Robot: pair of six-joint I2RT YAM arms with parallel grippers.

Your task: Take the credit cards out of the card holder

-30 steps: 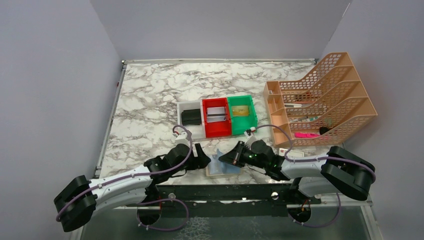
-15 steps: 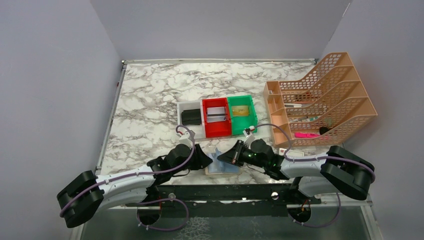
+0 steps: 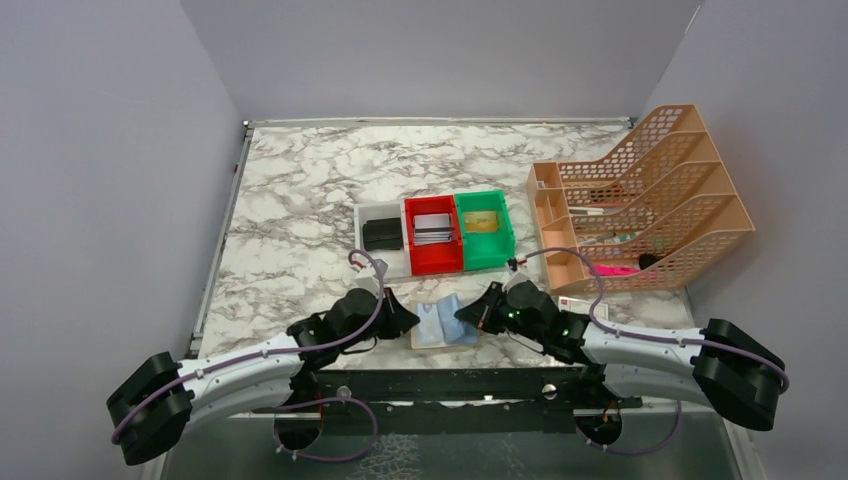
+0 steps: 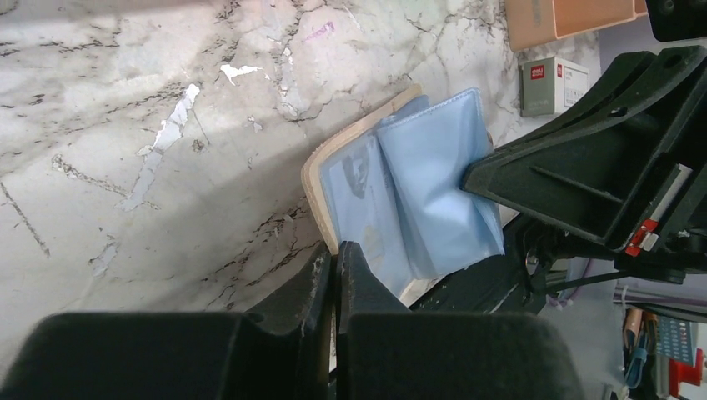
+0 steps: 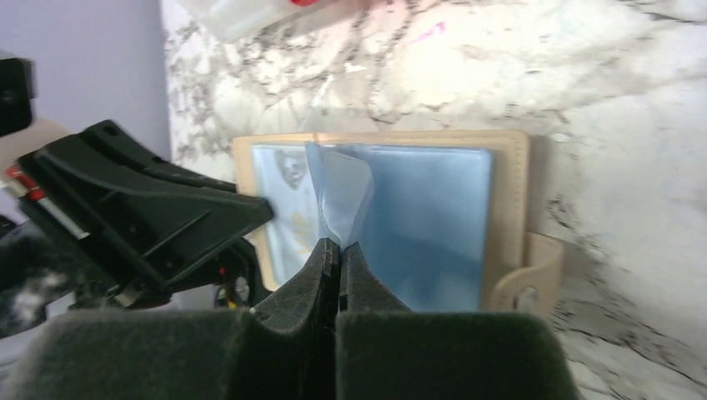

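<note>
The tan card holder [image 3: 445, 325] lies open near the table's front edge, its bluish sleeves up. My left gripper [image 3: 412, 322] is shut on the left edge of its tan cover [image 4: 315, 171]; the left gripper [image 4: 336, 248] shows no gap between its fingers. My right gripper [image 3: 462, 316] comes in from the right. The right gripper [image 5: 340, 247] is shut on one loose sleeve [image 5: 343, 187] that stands up from the card holder [image 5: 433, 217]. Faint prints show through the sleeves, but I cannot make out separate credit cards inside. A greyish card [image 3: 433, 230] lies in the red bin.
Behind the holder stand a white bin holding a black item [image 3: 382, 235], a red bin [image 3: 433, 262] and a green bin [image 3: 488, 255]. An orange file rack [image 3: 650, 200] fills the right side. A small white box with a red mark [image 3: 575, 303] lies by it.
My left gripper has shut on the holder's left edge. The right arm has drawn back to the right with the sleeve, and the sleeves lie lower.
</note>
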